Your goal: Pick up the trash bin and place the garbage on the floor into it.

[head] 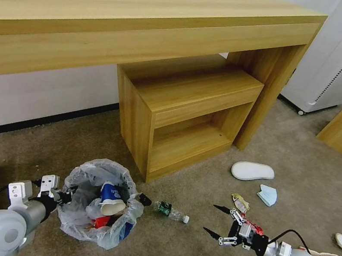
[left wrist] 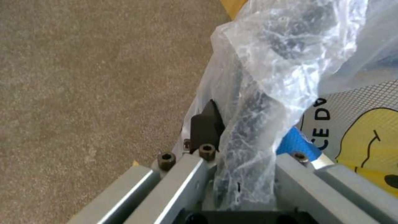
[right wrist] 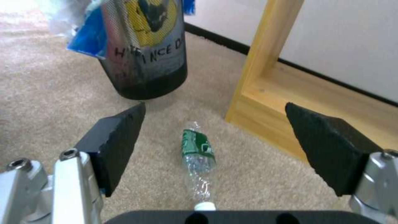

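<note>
Low on the floor (head: 203,247), the trash bin's (head: 97,203) bag-lined rim is gripped by the left hand (head: 64,196) — the right hand (head: 217,221) is spread wide just beside the small bottle (head: 171,211).

Head camera looks down from above across the floor (head: 303,176). Both wrist cameras sit low and close, sharing the trash bin (head: 95,202).

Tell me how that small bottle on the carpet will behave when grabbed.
The bottle looks crumpled and empty, so probably light and apt to buckle between the right gripper fingers. Lying on its side, it may roll if nudged. Its clear plastic could be slippery.
</note>
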Controlling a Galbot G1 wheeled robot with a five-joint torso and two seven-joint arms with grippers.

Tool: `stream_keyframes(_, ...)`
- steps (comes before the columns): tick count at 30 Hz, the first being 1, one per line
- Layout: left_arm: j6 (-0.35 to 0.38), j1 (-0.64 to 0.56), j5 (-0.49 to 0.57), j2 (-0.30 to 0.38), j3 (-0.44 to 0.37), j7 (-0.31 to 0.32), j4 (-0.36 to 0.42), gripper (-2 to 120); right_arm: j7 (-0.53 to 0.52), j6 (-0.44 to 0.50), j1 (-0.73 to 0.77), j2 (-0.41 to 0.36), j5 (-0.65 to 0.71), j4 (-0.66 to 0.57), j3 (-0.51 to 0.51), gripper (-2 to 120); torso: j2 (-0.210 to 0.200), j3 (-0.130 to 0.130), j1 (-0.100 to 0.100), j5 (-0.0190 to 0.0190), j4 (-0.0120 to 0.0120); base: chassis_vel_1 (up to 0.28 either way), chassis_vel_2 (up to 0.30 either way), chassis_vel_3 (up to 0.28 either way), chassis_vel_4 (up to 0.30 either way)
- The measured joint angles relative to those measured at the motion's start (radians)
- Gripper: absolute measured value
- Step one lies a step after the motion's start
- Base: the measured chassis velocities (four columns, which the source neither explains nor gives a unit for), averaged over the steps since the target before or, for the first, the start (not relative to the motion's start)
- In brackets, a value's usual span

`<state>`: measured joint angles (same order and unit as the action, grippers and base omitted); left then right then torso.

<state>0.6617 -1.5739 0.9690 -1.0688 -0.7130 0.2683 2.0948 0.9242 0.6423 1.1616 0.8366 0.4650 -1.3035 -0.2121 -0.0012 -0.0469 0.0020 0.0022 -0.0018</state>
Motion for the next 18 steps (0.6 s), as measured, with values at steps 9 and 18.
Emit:
stream_keyframes(9,0.002,0.001,0.001,-0.004,-0.002,0.004,0.009,0,-0.178,-0.034,-0.062,-0.012,-0.006,0.031,0.147,82,0.000,0.000,0.000,-0.0001,0.0000,0.000,0.000,0.000,0.000)
stream_keyframes(18,0.002,-0.001,0.001,-0.004,-0.008,0.005,0.009,0,-0.314,-0.106,-0.101,-0.040,-0.046,0.029,0.252,82,0.000,0.000,0.000,0.0001,0.0001,0.000,0.000,0.000,0.000)
